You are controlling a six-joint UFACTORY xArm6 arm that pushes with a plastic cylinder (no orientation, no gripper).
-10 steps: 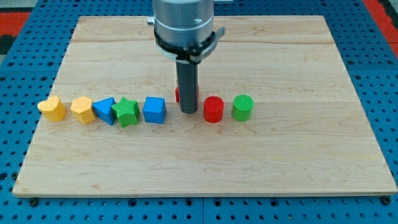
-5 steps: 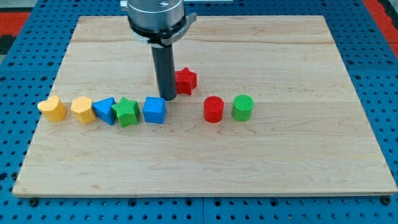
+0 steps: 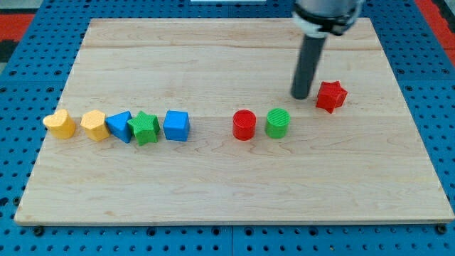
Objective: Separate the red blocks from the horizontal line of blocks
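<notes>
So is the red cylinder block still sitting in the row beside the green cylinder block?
Yes, the red cylinder block stands just left of the green cylinder block.

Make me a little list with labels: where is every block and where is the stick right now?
tip: just left of the red star
red star: out of the row, toward the view's top right
red cylinder: in the row, beside the green cylinder
left group: yellow heart, yellow block, blue triangle, green star, blue cube
board: wooden
</notes>
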